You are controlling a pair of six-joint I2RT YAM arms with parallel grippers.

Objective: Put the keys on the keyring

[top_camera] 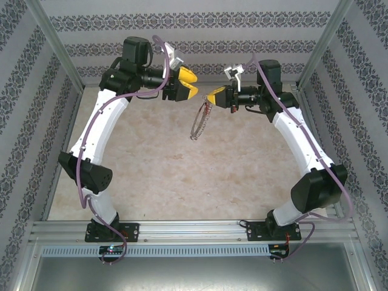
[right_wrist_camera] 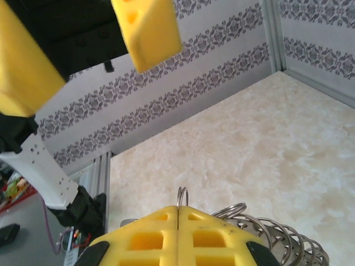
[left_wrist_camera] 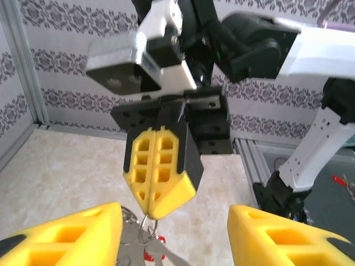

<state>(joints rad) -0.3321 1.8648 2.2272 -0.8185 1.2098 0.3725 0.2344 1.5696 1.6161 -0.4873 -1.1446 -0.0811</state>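
The right gripper point(top_camera: 213, 97) is clenched on the keyring point(top_camera: 199, 124), pinching a short arc of the loop between its closed yellow fingers point(right_wrist_camera: 150, 238) and holding it in the air above the table point(top_camera: 151, 163). The rest of the loop sticks out of the grip as a small stiff wire ring, with metal pieces and more rings hanging from it. The left gripper point(top_camera: 188, 85) faces it from just beside, jaws apart and gripping nothing.

In the left wrist view, the red head of the key point(left_wrist_camera: 148, 256) shows right under the tip of the right gripper, among the hanging metal bits. Whether its eye is fully on the loop cannot be told, since the view cuts it off.

The step in hand looks like passing the keyring to the left gripper. To do it well, the right gripper should stay firm and steady, as any slack lets the loop swing. The left gripper should come in at the right gripper's tip and take the small wire ring squarely, not the thin shaft, which would likely slip. Its fingers need to close clear of the fringe, or they may snag those bits and drag the ring out of the grip.
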